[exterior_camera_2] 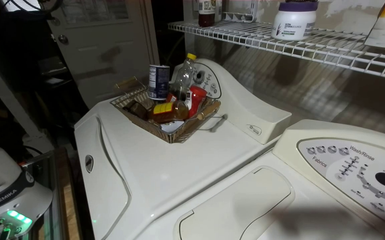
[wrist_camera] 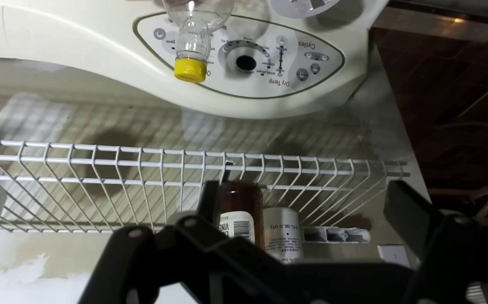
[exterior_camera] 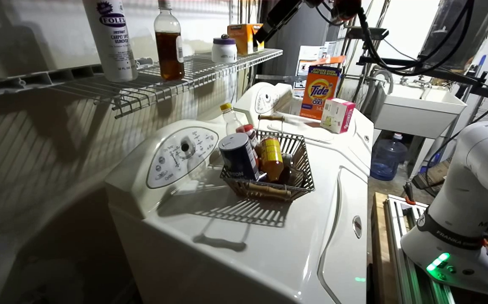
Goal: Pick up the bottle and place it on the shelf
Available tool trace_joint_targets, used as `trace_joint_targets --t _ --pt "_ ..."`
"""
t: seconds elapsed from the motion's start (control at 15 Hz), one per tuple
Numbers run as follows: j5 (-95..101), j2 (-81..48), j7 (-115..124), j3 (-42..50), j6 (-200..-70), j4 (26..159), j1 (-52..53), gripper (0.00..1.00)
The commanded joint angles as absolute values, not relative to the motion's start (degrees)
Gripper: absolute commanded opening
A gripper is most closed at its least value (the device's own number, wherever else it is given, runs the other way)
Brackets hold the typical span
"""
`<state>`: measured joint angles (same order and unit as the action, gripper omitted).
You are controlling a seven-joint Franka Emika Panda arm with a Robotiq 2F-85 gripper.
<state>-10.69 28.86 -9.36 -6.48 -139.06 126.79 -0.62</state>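
Note:
The bottle (exterior_camera: 169,55), with dark amber liquid, stands upright on the white wire shelf (exterior_camera: 244,63) between the tall white bottle and the purple-lidded jar. It also shows at the top of an exterior view, where the upper part of the bottle (exterior_camera_2: 206,18) is cut off by the frame edge. In the wrist view my gripper (wrist_camera: 305,185) is open, with wide-spread fingers. The left finger overlaps the side of the bottle (wrist_camera: 241,198) in that picture. An exterior view shows a dark finger (exterior_camera: 269,29) well apart from the bottle, near the orange box. Nothing is held.
The shelf also bears a white spray bottle (exterior_camera: 115,46), a purple-lidded jar (exterior_camera: 224,51) and an orange box (exterior_camera: 239,38). Below, a wire basket (exterior_camera: 307,169) of several containers sits on the dryer. A Tide box (exterior_camera: 317,95) stands farther back.

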Motion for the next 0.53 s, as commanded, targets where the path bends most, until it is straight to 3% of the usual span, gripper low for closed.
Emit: trace_joint_targets --t 0.0,0.47 --pt "-8.8 28.9 -7.9 -4.4 -139.2 126.9 1.9 1.0" --pt "-8.8 29.1 -7.8 -4.4 -139.4 127.3 1.9 1.0"
